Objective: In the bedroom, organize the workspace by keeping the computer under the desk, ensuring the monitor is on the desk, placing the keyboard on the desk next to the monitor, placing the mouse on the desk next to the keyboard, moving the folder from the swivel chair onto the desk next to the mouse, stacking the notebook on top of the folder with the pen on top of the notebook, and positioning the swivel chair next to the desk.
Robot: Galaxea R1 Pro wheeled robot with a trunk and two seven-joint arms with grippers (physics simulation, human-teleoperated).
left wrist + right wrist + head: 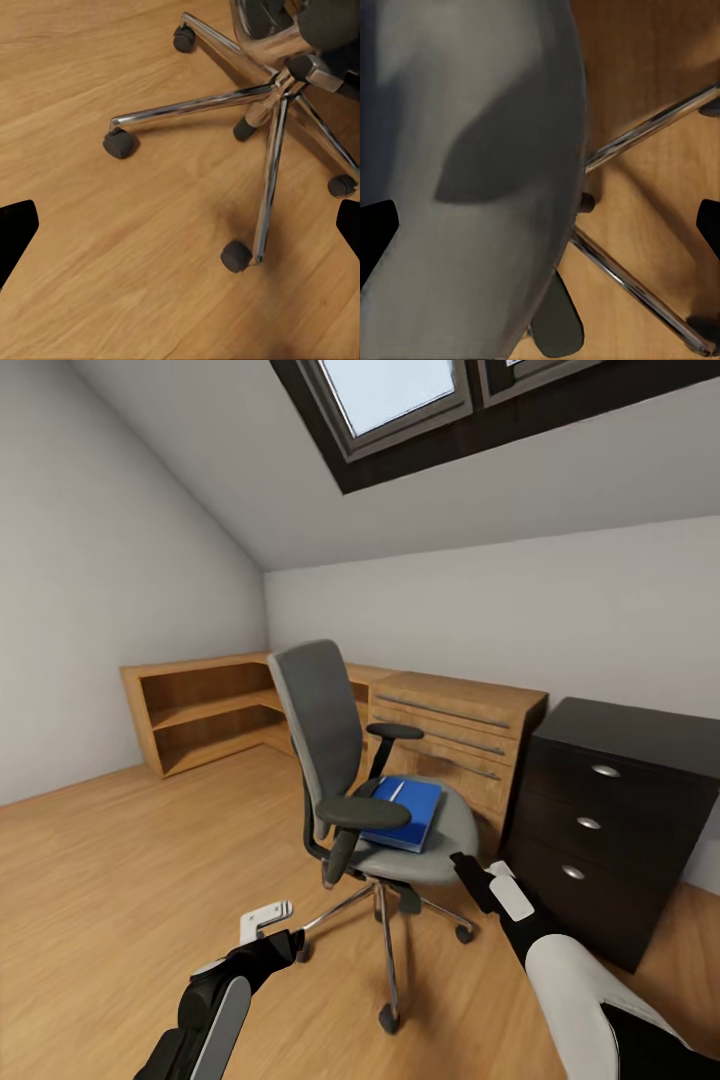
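The swivel chair [320,720] stands mid-room on the wood floor, grey seat and back, chrome star base [277,90]. The blue folder [405,812] lies flat on its seat, with a thin pale streak on its cover that I cannot identify. My right gripper [465,866] is open and hovers just over the seat's [472,187] front right edge, a short way from the folder. My left gripper [268,916] is open too, low in front of the chair and looking down at the casters [237,256]. The desk, computer, monitor, keyboard, mouse and notebook are out of view.
A black drawer cabinet [610,820] stands close to the right of the chair. Behind the chair runs a light-wood drawer bench [450,725], joined at the left to low open shelves [200,710]. Open wood floor [120,880] lies to the left, under a sloped ceiling.
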